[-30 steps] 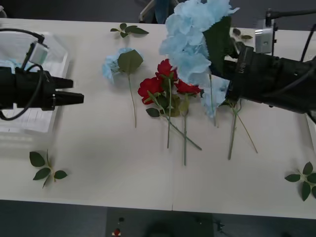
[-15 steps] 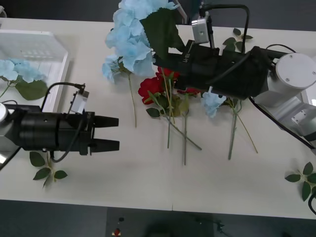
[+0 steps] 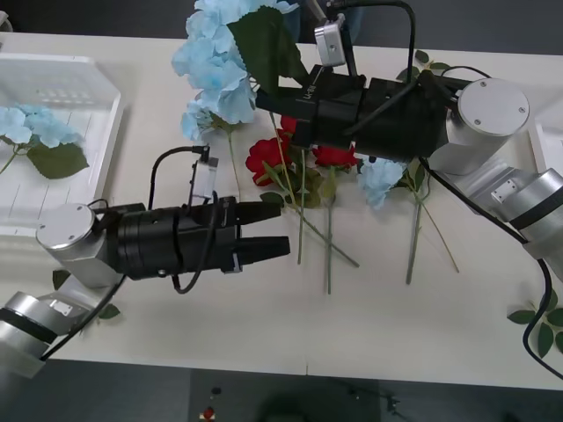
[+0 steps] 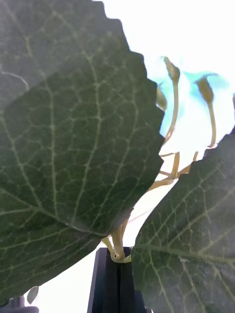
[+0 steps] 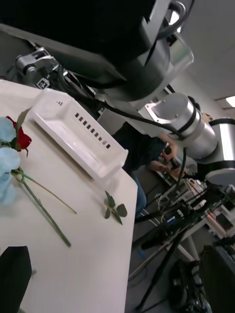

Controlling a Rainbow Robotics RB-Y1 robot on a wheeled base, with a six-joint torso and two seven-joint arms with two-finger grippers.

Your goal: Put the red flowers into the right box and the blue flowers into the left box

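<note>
My right gripper is shut on the stem of a blue flower, held in the air over the table's far middle; the right wrist view shows its black fingers clamped on the stem under big green leaves. One blue flower lies in the left box. Two more blue flowers lie on the table beside the red flowers. Near the stems, my left gripper is open and holds nothing. The right box stands at the table's right end.
Loose green leaf sprigs lie at the front right, at the far right and under my left arm. Long green stems trail toward the front edge. Bare table stretches along the front.
My right gripper has carried the blue flower leftward over the table. My left arm has swung from the left box toward the middle, its fingers still apart.
</note>
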